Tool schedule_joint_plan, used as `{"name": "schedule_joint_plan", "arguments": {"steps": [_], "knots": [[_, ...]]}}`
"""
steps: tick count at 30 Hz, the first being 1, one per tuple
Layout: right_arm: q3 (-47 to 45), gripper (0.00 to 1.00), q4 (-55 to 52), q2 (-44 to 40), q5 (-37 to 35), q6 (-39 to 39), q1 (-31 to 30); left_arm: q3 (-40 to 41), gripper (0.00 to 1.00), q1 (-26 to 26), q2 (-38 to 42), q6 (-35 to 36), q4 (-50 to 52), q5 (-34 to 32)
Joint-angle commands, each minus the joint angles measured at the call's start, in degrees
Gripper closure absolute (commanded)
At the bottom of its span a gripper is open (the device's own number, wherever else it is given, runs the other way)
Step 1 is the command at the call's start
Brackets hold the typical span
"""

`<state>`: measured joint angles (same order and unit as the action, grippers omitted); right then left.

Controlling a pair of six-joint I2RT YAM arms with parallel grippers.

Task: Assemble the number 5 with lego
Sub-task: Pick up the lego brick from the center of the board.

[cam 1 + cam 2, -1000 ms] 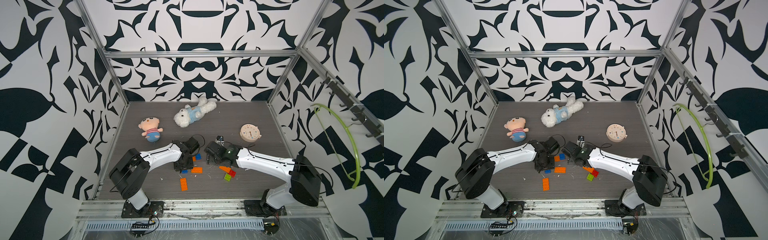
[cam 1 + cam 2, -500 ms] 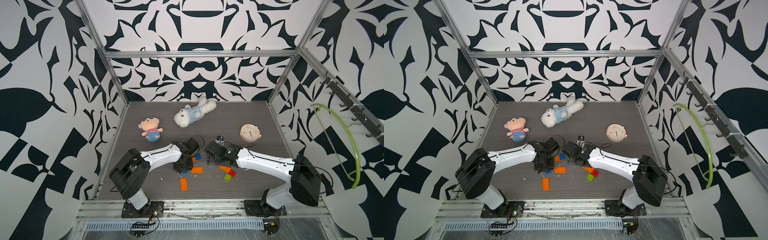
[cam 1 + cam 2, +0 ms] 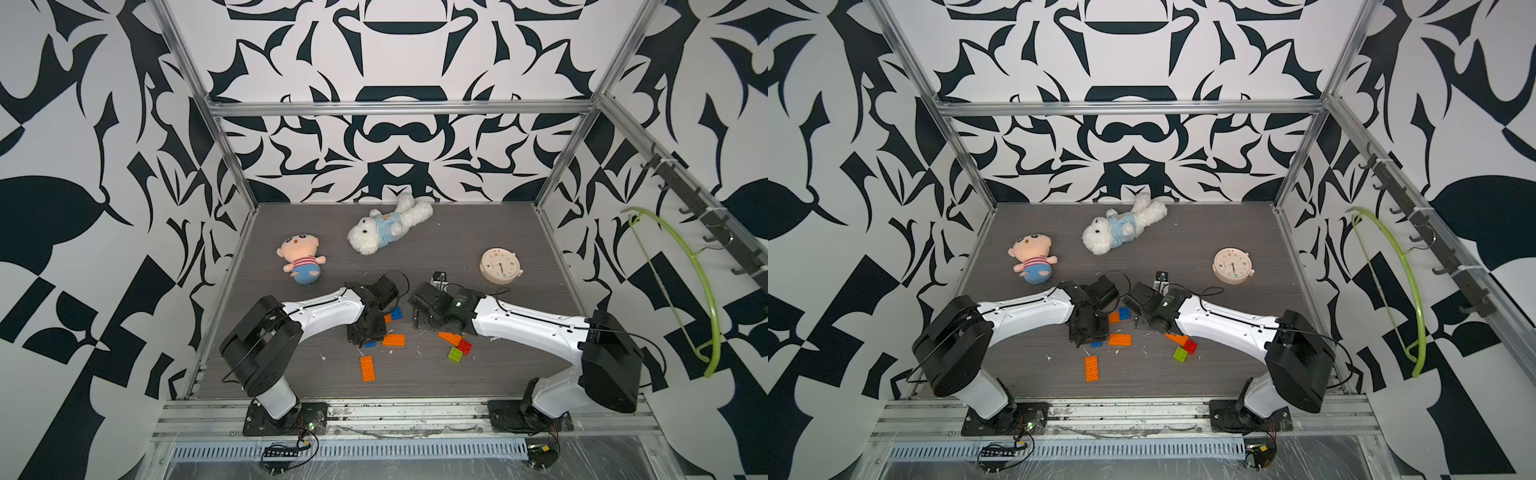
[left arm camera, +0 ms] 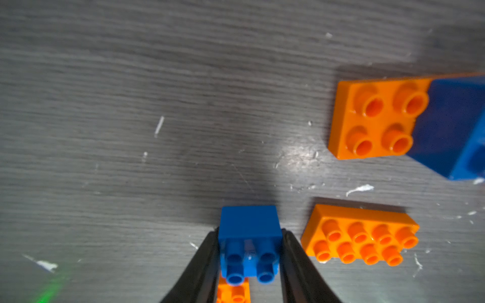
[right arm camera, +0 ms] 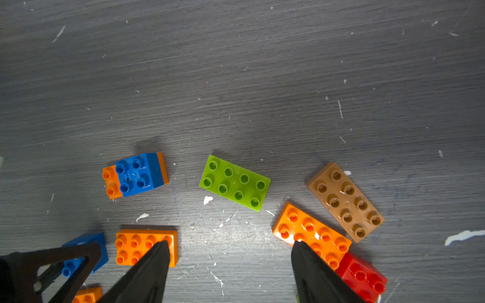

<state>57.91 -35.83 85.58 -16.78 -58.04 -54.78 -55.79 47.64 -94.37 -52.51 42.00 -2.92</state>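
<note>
Your dark grey worktop [image 3: 478, 232] carried everything. Your left arm [image 3: 320, 311] and right arm [image 3: 532, 324] reached in from the front edge and met near the middle, both bent low over the lego. Behind them lay a white plush dog [image 3: 386, 230], a plush doll [image 3: 300, 259] in a striped shirt and, off to the right, a round beige clock [image 3: 500, 266], all well apart from the bricks.

You had the left fingers [image 4: 202, 262] closed against both sides of a small blue brick [image 4: 249, 228], which stood upright with its studs up toward the wrist camera. I could not tell whether it was off the worktop. Just beside it sat an orange eight-stud brick [image 4: 359, 236], and farther off a blue-on-orange stack [image 4: 375, 118].

Your right fingers [image 5: 147, 270] stood wide apart with nothing between them, above bare worktop. In the right wrist view a green brick [image 5: 234, 182] and a tan brick [image 5: 346, 202] lay loose beyond them, and a slanted orange brick [image 5: 311, 233] touched a red brick [image 5: 362, 275]. In a top view a lone orange brick [image 3: 368, 368] lay nearest the front edge.
</note>
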Motion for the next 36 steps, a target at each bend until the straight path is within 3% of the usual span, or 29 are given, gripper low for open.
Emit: {"name": "schedule_joint_plan", "arguments": {"steps": [1,6,12,23,36], "knots": [[0.5,0.2,0.8,-1.5,-0.2,0.6,0.1,0.3,0.57,-0.1,-1.4,0.2,1.2,0.4],[-0.2,0.19,2.3,-2.2,0.5,1.2,0.1,0.0,0.56,-0.1,-1.3,0.5,1.3,-0.2],[-0.4,0.18,3.1,-2.2,1.5,1.7,0.1,0.1,0.64,-0.1,-1.2,0.5,1.0,0.2],[-5.0,0.19,7.1,-6.7,9.6,3.7,2.5,-2.0,0.69,0.4,4.8,-0.3,-0.2,4.4],[-8.2,0.19,6.7,-8.8,8.4,0.9,4.9,-9.5,0.7,3.4,-2.8,0.6,4.0,3.4]]}}
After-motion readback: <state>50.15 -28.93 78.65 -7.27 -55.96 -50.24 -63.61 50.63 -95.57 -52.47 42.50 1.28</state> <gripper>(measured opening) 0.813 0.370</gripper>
